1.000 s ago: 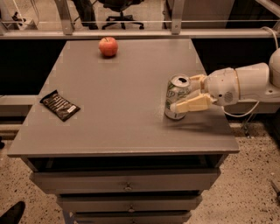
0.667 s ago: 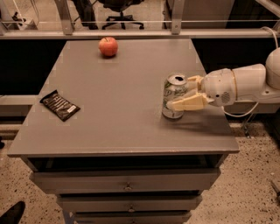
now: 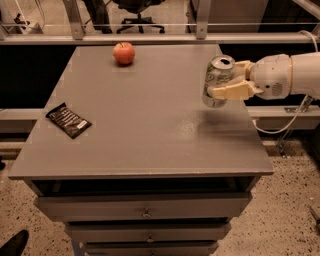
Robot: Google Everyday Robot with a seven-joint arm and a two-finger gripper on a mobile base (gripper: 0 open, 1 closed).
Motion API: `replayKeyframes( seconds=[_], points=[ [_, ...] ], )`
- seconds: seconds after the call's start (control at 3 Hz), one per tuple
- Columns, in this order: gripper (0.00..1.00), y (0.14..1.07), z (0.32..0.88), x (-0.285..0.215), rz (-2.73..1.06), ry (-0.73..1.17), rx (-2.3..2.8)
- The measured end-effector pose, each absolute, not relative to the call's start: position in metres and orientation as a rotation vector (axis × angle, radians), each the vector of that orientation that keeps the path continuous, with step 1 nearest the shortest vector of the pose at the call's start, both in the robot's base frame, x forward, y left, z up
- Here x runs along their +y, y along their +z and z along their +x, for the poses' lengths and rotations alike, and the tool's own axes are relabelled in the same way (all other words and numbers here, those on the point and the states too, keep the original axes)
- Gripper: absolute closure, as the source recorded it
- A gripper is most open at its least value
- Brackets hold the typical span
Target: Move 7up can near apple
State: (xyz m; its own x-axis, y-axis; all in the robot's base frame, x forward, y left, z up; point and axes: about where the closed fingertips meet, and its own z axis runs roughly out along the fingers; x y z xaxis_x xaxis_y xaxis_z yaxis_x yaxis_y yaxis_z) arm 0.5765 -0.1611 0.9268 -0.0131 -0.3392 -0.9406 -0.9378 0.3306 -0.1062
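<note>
Our claw (image 3: 223,80) grips the tilted 7up can (image 3: 215,73) above the right edge of the table (image 3: 150,130); the apple (image 3: 124,52) sits well apart at the far edge, open tabletop between them

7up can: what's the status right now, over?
Gripper shut on 7up can, right side, lifted off the table. Apple at far edge, well apart. Black packet front left, not in the way.

Grey table (image 3: 150,115) over drawers (image 3: 145,207); black snack packet (image 3: 68,120) flat near left edge; office chair (image 3: 134,7) behind; hand (image 3: 221,80) over right edge.
</note>
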Motion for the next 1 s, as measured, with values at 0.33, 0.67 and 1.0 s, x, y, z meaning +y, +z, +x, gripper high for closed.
replayKeyframes(
  seconds=[0.33,0.67,1.0],
  points=[
    [1.00,0.927,0.576,-0.161,-1.197,0.726,1.562],
    [1.00,0.929,0.596,-0.145,-1.179,0.725,1.514],
    [1.00,0.930,0.656,-0.110,-1.124,0.740,1.460]
  ],
)
